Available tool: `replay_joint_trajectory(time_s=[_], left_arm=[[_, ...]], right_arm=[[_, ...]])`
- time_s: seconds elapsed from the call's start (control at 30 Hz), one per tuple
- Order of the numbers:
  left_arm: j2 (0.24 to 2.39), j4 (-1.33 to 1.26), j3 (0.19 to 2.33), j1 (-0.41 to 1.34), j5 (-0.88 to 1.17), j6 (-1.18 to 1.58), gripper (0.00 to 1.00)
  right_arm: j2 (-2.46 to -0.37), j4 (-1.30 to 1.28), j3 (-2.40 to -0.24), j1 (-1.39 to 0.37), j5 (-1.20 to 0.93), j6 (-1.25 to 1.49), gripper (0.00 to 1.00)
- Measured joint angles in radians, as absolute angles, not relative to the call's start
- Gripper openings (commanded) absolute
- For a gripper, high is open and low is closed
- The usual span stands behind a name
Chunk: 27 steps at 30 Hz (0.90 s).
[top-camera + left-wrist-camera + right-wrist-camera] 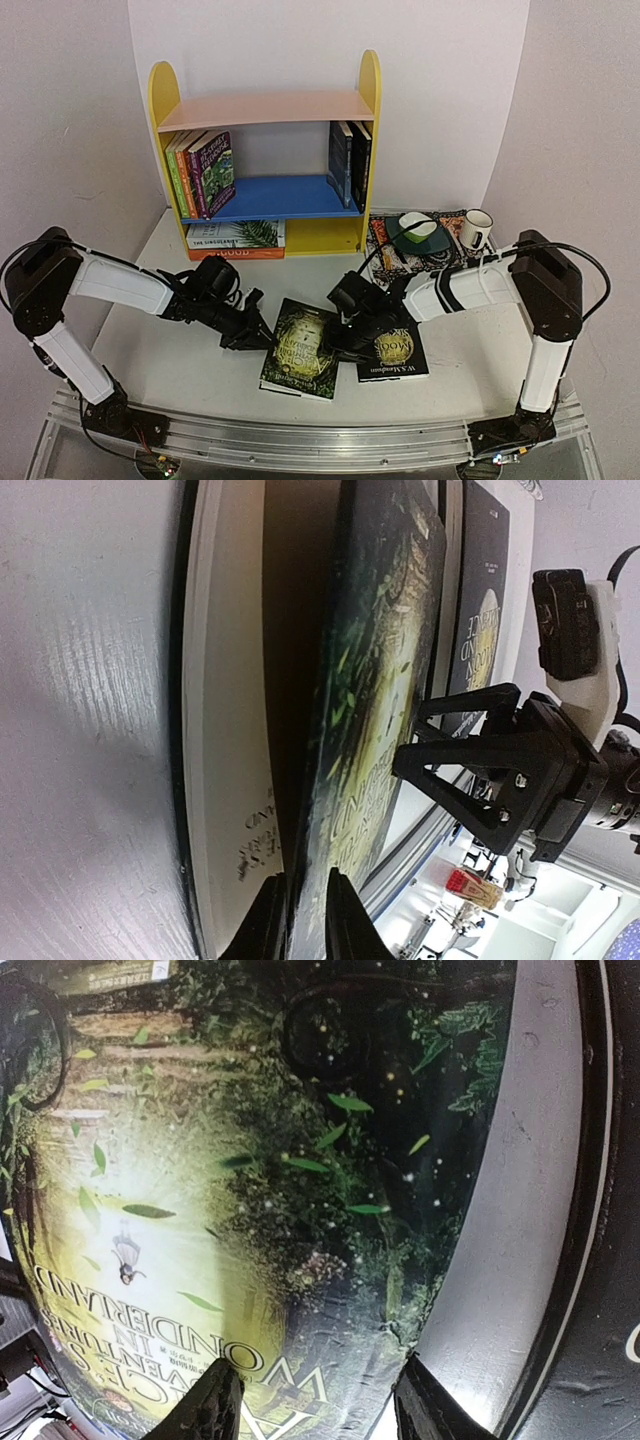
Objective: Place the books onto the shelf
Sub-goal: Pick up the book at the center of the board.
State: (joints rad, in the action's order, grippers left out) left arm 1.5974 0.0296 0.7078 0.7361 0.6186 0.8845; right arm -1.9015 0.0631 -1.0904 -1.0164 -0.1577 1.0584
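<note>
Mid-table, left hand (305, 925) pinches the glossy green book (300, 350) by its cover — right hand (315, 1400) open

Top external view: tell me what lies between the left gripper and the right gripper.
The green book lies there, with the left gripper at its left edge and the right gripper at its right; the top external view shows it.

The forest-cover book (250, 1180) overruns the right wrist view (title partly cut off); spines of the shelved books (200, 172) are unreadably small.
</note>
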Motion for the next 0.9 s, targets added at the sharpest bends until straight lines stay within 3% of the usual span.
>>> replay_joint_trajectory(time_s=[0.2,0.27,0.4,0.5,0.63,0.9], left_arm=[[1.597,0.005,0.708,0.736,0.653,0.905,0.28],[1.597,-0.004,0.708,0.736,0.662,0.915,0.24],[1.597,-0.006,0.706,0.734,0.664,0.924,0.0],[1.592,-0.029,0.695,0.727,0.682,0.921,0.0],[1.57,-0.082,0.674,0.719,0.704,0.929,0.0],[1.552,-0.112,0.663,0.692,0.735,0.977,0.0]], right_arm=[[-1.901,0.081,-1.085,-1.016,-0.162,1.051,0.52],[-1.901,0.085,-1.084,-1.016,-0.163,1.05,0.52],[-1.901,0.086,-1.083,-1.015,-0.165,1.048,0.58],[-1.891,0.1,-1.07,-1.015,-0.163,1.047,0.78],[-1.872,0.139,-1.052,-1.015,-0.158,1.036,0.89],[-1.798,0.157,-0.982,-1.015,-0.152,0.909,0.9]])
